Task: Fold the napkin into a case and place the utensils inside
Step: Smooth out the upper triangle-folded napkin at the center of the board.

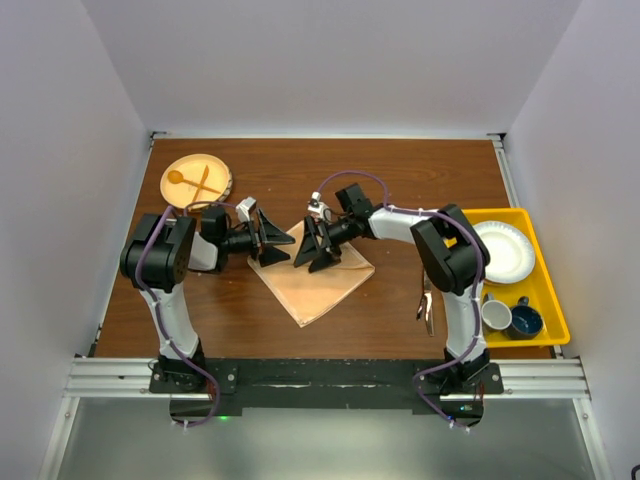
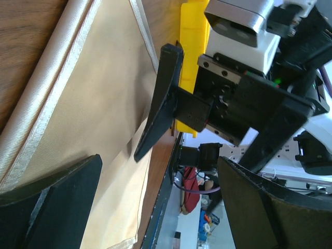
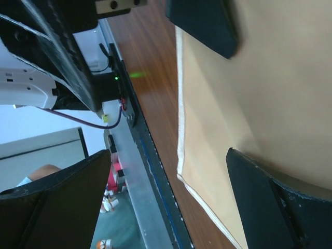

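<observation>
1. Utensils [image 1: 426,300]: dark slim pieces lying on the bare worktop [image 1: 400,190], right of the napkin and well apart from it, just beside the right arm and partly hidden by it.
2. Yellow tray [image 1: 556,300]: at the right edge of the worktop. It holds a white cup [image 1: 496,314] and a dark blue cup [image 1: 524,321] at the near end, and a white paper plate [image 1: 505,250] farther back.
3. Napkin [image 1: 315,285]: peach-orange satin, folded flat to a square and laid corner-on at mid worktop. A pale hem shows along its edges in the wrist views.
4. Left gripper [image 1: 278,245]: over the napkin's far left edge, jaws wide apart with nothing between them.
5. Right gripper [image 1: 315,250]: over the napkin's far part, facing the left gripper at close quarters, jaws wide apart with nothing between them.
6. Round wooden plate [image 1: 218,170]: far left corner, well apart from the napkin. It carries a pale wooden spoon [image 1: 178,179] and fork [image 1: 203,183], crossed.
</observation>
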Motion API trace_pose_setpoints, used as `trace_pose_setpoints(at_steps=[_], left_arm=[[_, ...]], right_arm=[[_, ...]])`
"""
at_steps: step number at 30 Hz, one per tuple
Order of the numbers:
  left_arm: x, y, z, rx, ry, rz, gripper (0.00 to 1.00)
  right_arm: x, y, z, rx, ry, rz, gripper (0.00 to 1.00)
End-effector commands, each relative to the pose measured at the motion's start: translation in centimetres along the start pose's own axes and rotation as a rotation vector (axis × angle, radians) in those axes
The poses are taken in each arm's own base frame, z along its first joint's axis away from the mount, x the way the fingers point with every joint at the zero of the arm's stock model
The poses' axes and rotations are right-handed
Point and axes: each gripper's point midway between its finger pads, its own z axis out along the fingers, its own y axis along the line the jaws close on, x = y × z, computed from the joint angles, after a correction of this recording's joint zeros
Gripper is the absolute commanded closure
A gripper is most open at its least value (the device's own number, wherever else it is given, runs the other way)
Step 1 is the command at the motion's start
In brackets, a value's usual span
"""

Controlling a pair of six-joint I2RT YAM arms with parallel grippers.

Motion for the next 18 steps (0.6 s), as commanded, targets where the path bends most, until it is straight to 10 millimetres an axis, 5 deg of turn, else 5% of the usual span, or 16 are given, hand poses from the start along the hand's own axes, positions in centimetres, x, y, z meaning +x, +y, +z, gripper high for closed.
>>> trace_pose_setpoints(at_steps=[1, 7, 18], left_arm=[[1.0, 4.0, -0.1, -0.118, -0.031, -0.046, 0.01], [1.1, 4.2, -0.1, -0.123, -0.032, -0.052, 0.01], [1.4, 4.6, -0.2, -0.143, -0.029, -0.07, 0.01]], right_arm=[[-3.4, 2.6, 0.8, -0.047, -0.093, -0.069, 0.02], [-4.3, 3.1, 3.0, -0.104, -0.118, -0.026, 0.02], [-3.4, -0.3, 3.7, -0.114, -0.097, 0.093, 0.02]])
